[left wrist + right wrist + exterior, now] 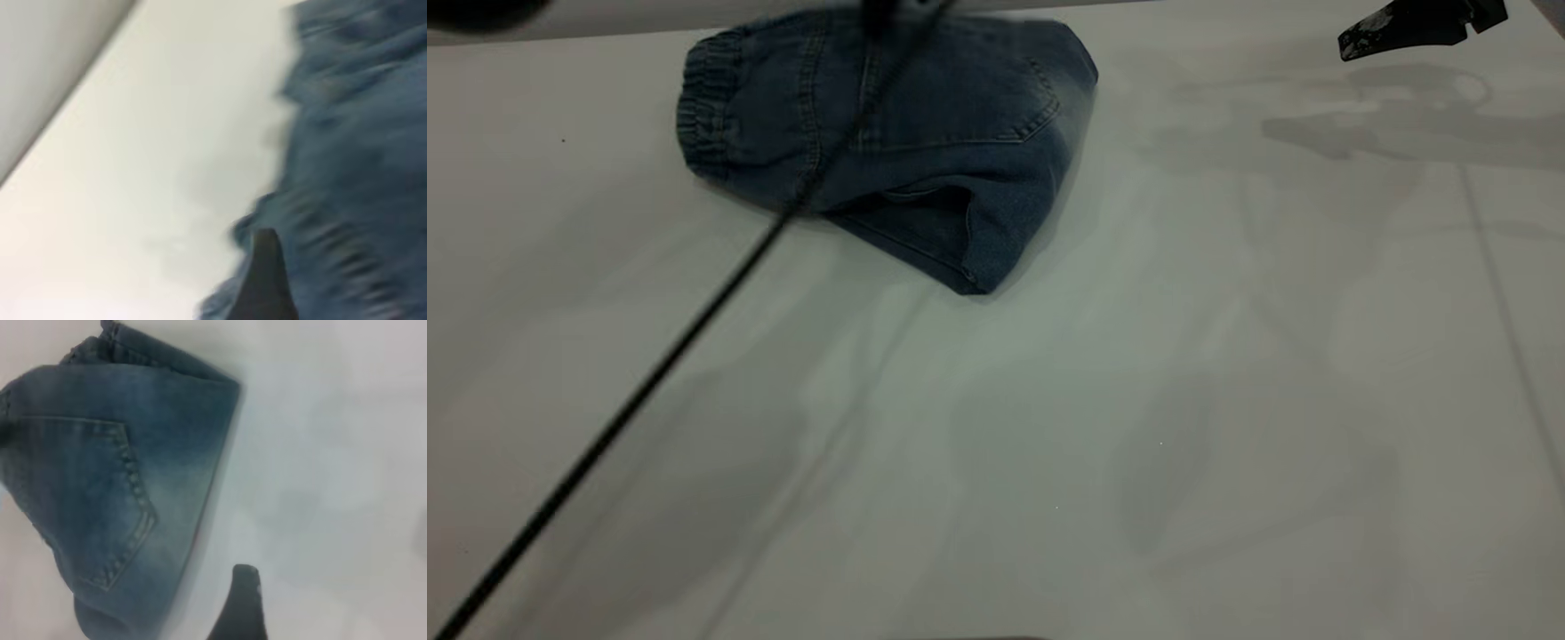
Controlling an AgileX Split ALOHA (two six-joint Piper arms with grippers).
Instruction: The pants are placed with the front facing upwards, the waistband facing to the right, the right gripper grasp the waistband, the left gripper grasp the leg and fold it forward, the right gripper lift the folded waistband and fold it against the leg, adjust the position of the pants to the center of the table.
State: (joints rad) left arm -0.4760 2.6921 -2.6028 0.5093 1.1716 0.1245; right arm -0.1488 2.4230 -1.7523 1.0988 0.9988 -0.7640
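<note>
The blue denim pants [925,124] lie folded into a compact bundle at the far left-centre of the table [1138,400]. A back pocket faces up, and the ruffled waistband [704,111] is at the bundle's left end. My left gripper [880,11] hovers blurred over the bundle's far edge. In the left wrist view the left gripper [331,287] is open above the crinkled denim [360,133], and one fingertip [267,267] shows. My right gripper [1352,44] hangs at the far right, well apart from the pants. In the right wrist view the right gripper [300,607] is open over bare table beside the pants [113,487].
A thin black cable [649,373] runs diagonally from the near left corner up across the pants. A shadow line [1503,311] crosses the table surface at the right. The table's far edge passes just behind the pants.
</note>
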